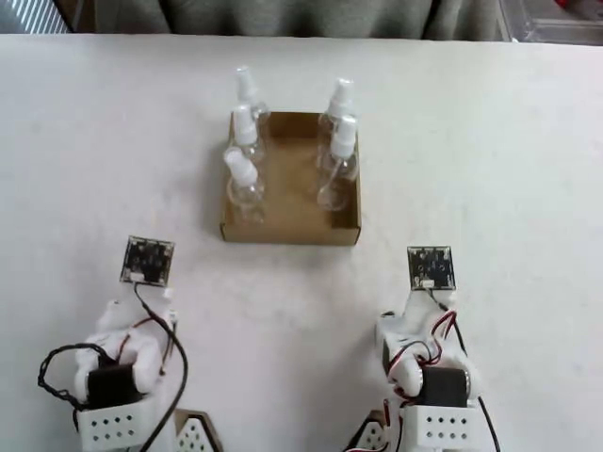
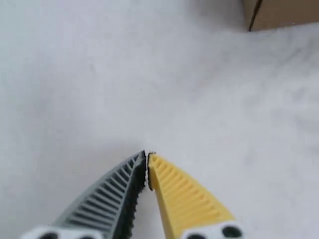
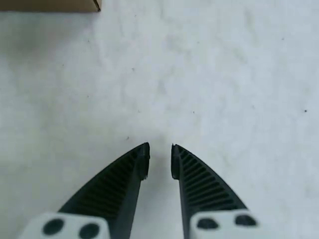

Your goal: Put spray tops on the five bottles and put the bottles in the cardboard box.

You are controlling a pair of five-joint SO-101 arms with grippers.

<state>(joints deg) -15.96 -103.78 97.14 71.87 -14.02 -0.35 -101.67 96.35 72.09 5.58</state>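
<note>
Fingers (image 2: 117,194) of the left gripper (image 2: 148,168), one gray and one yellow, meet at their tips over the bare white table (image 2: 99,74), with nothing between them. On the right gripper (image 3: 159,160) we see two black fingers (image 3: 119,184) with a narrow gap between the tips, and nothing in that gap either. Each wrist view catches just a corner of the cardboard box (image 2: 284,14), cut off at the frame edge, so we cannot see inside it from there. From above, the box sits mid-table, ahead of both arms and well apart from them. We count five bottles (image 1: 244,184) standing upright in it, three on the left arm's side and two on the right's, each wearing a spray top (image 1: 345,132). Their clear bodies are hard to make out against the cardboard. The rear bottles overlap the far rim, so we cannot tell exactly where their bases stand.
</note>
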